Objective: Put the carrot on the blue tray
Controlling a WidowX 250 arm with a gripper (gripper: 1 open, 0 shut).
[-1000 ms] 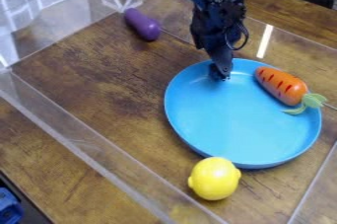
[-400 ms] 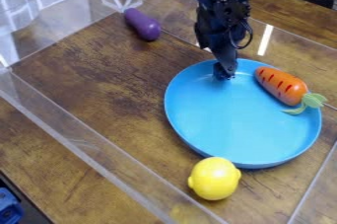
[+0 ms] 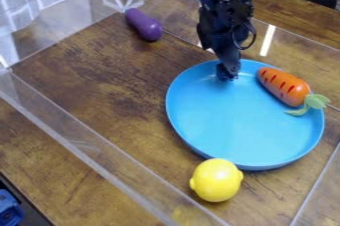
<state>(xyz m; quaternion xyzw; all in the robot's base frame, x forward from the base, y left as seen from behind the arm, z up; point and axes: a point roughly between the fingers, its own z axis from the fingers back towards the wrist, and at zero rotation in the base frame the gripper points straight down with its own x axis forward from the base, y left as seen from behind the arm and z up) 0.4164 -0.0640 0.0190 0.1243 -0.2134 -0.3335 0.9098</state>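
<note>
The carrot is orange with a green leafy top and lies on the right side of the blue tray, its leaves reaching the rim. My black gripper points steeply down over the tray's far edge, just left of the carrot and apart from it. Its fingers look open and nothing shows between them.
A purple eggplant lies on the wooden table at the far left. A yellow lemon sits against the tray's near rim. Clear plastic walls border the table at the front and left.
</note>
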